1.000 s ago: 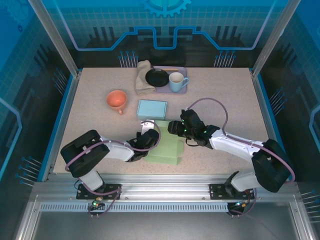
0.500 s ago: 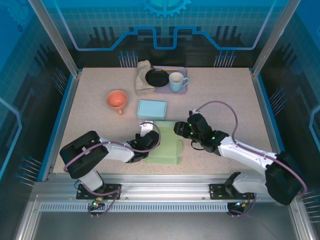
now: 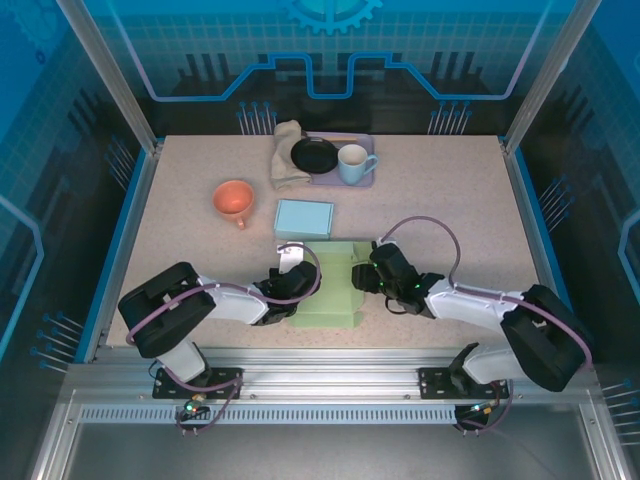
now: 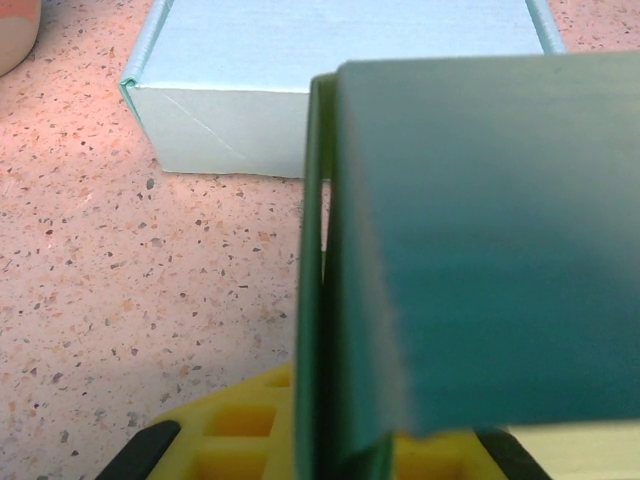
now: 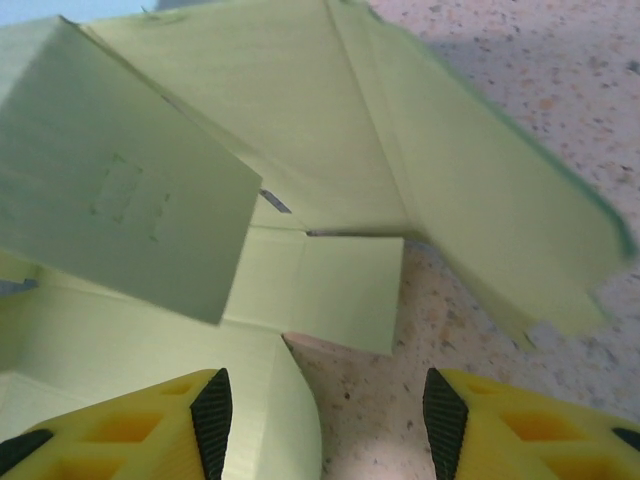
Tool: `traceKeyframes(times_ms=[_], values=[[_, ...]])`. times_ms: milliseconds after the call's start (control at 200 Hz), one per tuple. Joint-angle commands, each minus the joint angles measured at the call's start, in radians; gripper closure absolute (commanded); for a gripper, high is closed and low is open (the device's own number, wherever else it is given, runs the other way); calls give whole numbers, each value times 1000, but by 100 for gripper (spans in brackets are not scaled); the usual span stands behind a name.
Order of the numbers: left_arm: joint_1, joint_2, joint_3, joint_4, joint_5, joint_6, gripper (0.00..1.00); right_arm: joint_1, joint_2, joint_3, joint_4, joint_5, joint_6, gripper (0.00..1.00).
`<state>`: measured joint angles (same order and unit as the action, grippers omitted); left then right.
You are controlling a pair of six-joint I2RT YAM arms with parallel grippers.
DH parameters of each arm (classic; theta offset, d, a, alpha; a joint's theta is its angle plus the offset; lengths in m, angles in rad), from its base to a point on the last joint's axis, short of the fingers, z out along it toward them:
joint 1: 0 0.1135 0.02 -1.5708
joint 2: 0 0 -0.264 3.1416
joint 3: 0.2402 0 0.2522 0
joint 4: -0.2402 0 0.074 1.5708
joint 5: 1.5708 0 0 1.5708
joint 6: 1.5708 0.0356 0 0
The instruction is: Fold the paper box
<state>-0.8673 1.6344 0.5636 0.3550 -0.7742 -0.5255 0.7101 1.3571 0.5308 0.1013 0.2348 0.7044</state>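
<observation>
The green paper box (image 3: 325, 290) lies partly unfolded on the table in front of both arms. My left gripper (image 3: 290, 285) is shut on the box's left wall. In the left wrist view that dark green wall (image 4: 480, 250) stands upright between the yellow fingers (image 4: 240, 435). My right gripper (image 3: 362, 276) is open at the box's right side. In the right wrist view its black pads (image 5: 212, 410) stand wide apart over bare table and a low flap (image 5: 330, 290). One panel (image 5: 120, 200) is raised at the left, and a side flap (image 5: 500, 230) slopes up at the right.
A folded light blue box (image 3: 303, 218) sits just behind the green one, close to my left gripper (image 4: 330, 440). An orange cup (image 3: 233, 198) is at the left. At the back stand a purple tray (image 3: 366, 181) with a black dish (image 3: 315, 155) and a mug (image 3: 352, 163), beside a beige cloth (image 3: 287, 155).
My right gripper has moved nearer and lower along the box's right edge, and the right flap has shifted with it. The left gripper has kept its grip and hardly moved.
</observation>
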Motion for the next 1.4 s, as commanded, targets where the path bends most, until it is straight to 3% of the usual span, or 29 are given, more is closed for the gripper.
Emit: traceKeyframes(times_ms=[0,315,560,835,1135,1285,1396], values=[[-8,-19,19,-30,-1,-13,86,-31,42,0,125,-30,-54,45],[-9,-13,15,-16,17,-11,86,-57,154,9,207,-30,-68,44],[-9,-16,13,-13,22,-16,86,-25,175,-2,323,-152,-74,47],[-12,4,15,-9,26,-30,86,65,163,42,259,-97,-92,47],[-12,5,24,-16,20,-15,86,72,246,78,261,-113,-73,49],[-12,9,27,-22,2,5,86,72,164,80,176,-81,-107,48],[-13,5,19,-16,-10,13,86,77,56,79,16,-15,-137,48]])
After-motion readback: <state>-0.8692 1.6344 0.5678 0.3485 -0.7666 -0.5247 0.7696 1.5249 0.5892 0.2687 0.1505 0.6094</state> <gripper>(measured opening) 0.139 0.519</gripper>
